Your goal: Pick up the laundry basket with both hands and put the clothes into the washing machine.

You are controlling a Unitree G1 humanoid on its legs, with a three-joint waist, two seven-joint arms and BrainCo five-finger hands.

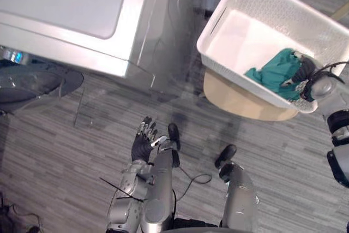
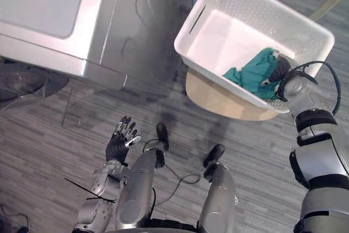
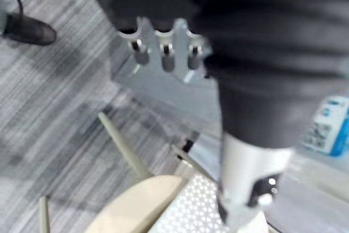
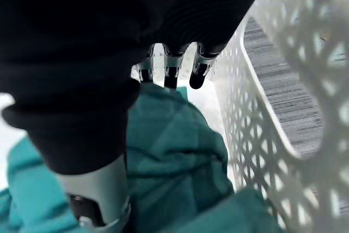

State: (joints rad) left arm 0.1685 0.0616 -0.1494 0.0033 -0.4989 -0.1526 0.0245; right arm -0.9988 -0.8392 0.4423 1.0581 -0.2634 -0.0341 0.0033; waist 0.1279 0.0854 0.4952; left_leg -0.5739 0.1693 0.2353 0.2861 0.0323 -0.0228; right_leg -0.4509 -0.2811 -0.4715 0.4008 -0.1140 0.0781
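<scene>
low and nearest, the left hand (image 1: 143,144) hangs over the grey striped floor (image 1: 82,151), palm turned up, fingers (image 3: 163,58) straight and spread, holding nothing. it is well apart from the laundry basket (image 1: 283,4), which stands off to the robot's right.

the basket is white, with lattice walls, and sits on a small round wooden tabletop (image 1: 234,99) whose pale edge shows under the basket's near side. in the left wrist view the tabletop's thin legs run down to the floor. most of the basket's bottom is bare. a bundle of teal clothes (image 1: 275,72) lies in its near right corner, against the wall.

the right hand (image 1: 304,72) is down inside the basket, on top of the teal clothes and just inside the near right rim. in the right wrist view it lies against the cloth with the lattice wall close beside it. whether it has closed on the cloth i cannot tell. neither hand is on the basket's rim or handles.

the washing machine (image 1: 71,9), silver-grey with a flat top, stands to the left of the basket. its round door (image 1: 32,83) hangs open at the far left, above the floor.
</scene>
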